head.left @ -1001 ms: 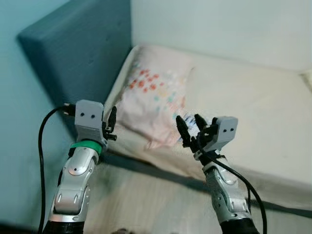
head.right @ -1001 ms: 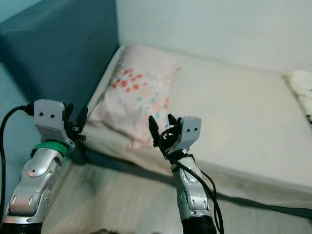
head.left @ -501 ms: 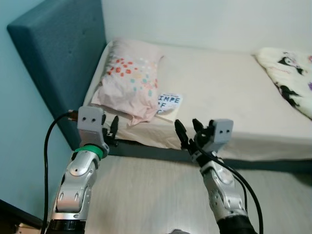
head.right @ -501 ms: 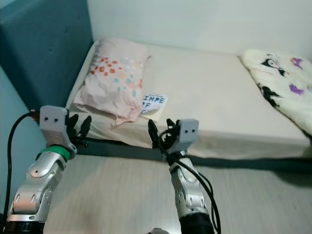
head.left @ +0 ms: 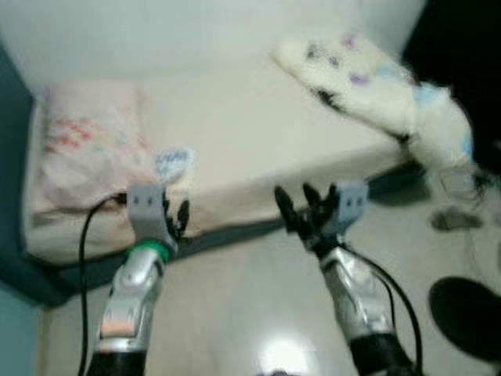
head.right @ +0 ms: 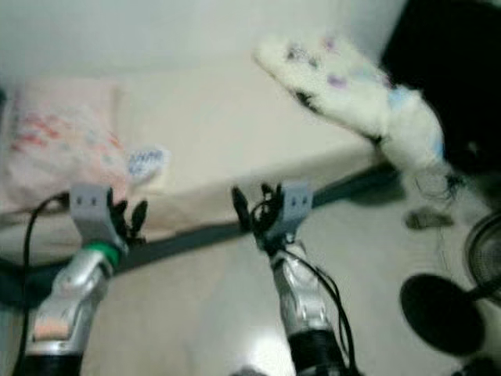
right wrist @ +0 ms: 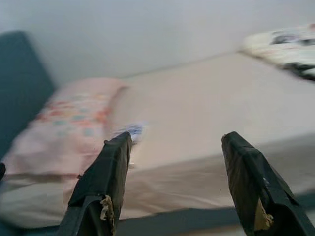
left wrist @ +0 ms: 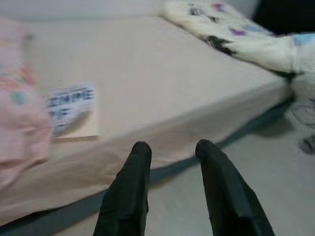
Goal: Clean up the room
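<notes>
Head views are motion-blurred. Your left end effector (head.left: 174,213) is raised over the floor (head.left: 235,313) just in front of the bed (head.left: 235,133), fingers (left wrist: 129,187) parted, nothing between them. Your right end effector (head.left: 296,210) is raised at about the same height to its right, fingers (right wrist: 106,177) spread wide, also released. On the bed: a pink patterned pillow (head.left: 74,149) at the far left, a thin book (left wrist: 71,110) with blue lettering lying flat just right of the pillow, and a white printed blanket (head.left: 376,82) bunched at the far right, spilling over the mattress edge. A dark round object (head.left: 466,309) sits on the floor at near right; blur prevents identification.
</notes>
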